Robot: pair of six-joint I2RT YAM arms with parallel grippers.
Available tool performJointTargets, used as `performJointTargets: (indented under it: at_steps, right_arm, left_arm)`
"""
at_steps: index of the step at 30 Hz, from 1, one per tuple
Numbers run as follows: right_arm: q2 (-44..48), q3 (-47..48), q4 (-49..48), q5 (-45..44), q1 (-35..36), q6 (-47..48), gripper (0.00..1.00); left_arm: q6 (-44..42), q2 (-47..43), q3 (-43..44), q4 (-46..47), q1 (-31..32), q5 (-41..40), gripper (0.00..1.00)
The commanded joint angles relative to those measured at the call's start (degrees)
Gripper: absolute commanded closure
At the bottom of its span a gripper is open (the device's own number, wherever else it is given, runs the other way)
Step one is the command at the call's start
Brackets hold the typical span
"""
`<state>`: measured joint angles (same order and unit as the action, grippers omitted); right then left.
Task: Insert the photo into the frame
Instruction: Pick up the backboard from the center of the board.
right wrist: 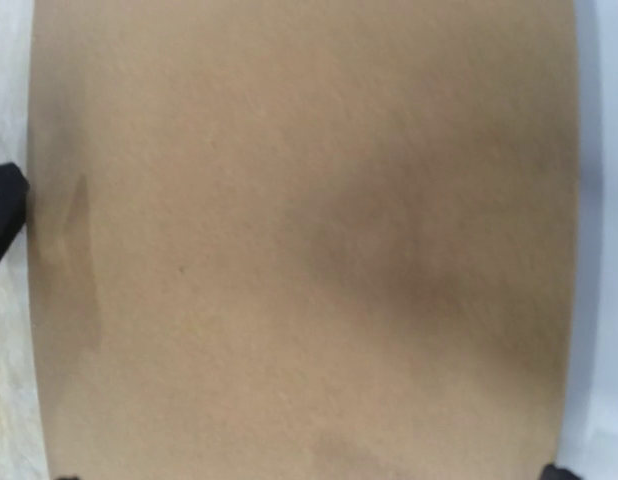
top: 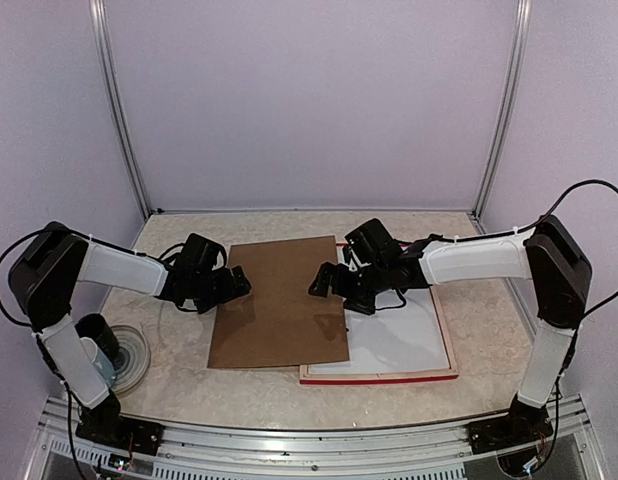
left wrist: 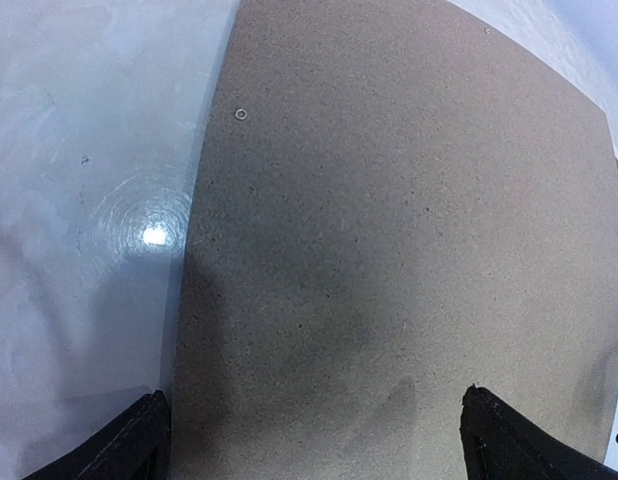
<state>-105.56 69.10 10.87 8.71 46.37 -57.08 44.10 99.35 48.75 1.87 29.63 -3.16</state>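
Note:
The frame [top: 447,335] lies flat at right of centre, pale wood up and a red edge along its near side. Inside it lies the photo [top: 404,345], plain white back up. A brown cardboard backing board [top: 279,300] lies at the centre, its right edge over the frame's left side. My left gripper [top: 239,283] hovers open over the board's left edge, the board [left wrist: 389,200] filling its wrist view between wide-apart fingertips [left wrist: 509,440]. My right gripper [top: 322,280] is open above the board's right edge, and its wrist view shows almost only board [right wrist: 289,250].
A dark cylinder on a round clear disc [top: 124,350] stands near the left arm's base. Lilac walls and metal posts [top: 124,120] close in the marbled table [top: 489,330] on three sides. Cables trail behind both wrists.

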Motion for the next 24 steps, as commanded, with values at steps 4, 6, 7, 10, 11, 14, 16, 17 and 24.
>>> performJointTargets:
  at_steps: [4,6,7,10,11,14,16,17,24]
  right_arm:
    - [-2.6,3.7,2.2,-1.9,-1.0,1.9,0.01]
    - [-2.8,3.8,2.6,-3.2,-1.3,2.0,0.01]
    - [-3.0,3.9,2.9,-3.7,-1.5,2.1,0.01]
    - [-3.2,4.2,3.8,-5.2,-2.0,2.1,0.01]
    - [-3.2,4.2,4.0,-5.6,-2.0,2.1,0.01]
    - [-3.8,4.0,3.5,-5.2,-2.0,2.3,0.01]
    - [-4.9,4.3,3.4,-4.0,-2.1,2.5,0.01]
    - [-5.4,4.3,2.8,-3.2,-2.1,2.6,0.01]
    - [-6.7,4.0,-1.1,1.3,-2.1,3.7,0.01]
  left_arm:
    - [-0.2,0.3,-0.8,-0.5,0.7,0.6,0.01]
    - [-0.2,0.2,-0.9,-0.5,0.7,0.4,0.01]
    - [-0.3,0.1,-1.0,-0.5,0.7,0.5,0.01]
    - [-0.6,0.1,-1.2,-0.7,0.7,0.4,0.01]
    - [-0.6,0.1,-1.3,-0.7,0.7,0.4,0.01]
    - [-0.8,0.0,-1.7,-0.5,0.7,0.3,0.01]
    - [-0.8,0.0,-1.8,-0.3,0.7,0.6,0.01]
    - [-0.8,0.0,-1.8,-0.2,0.7,0.7,0.01]
    - [-0.9,0.1,-2.0,0.3,0.7,1.4,0.01]
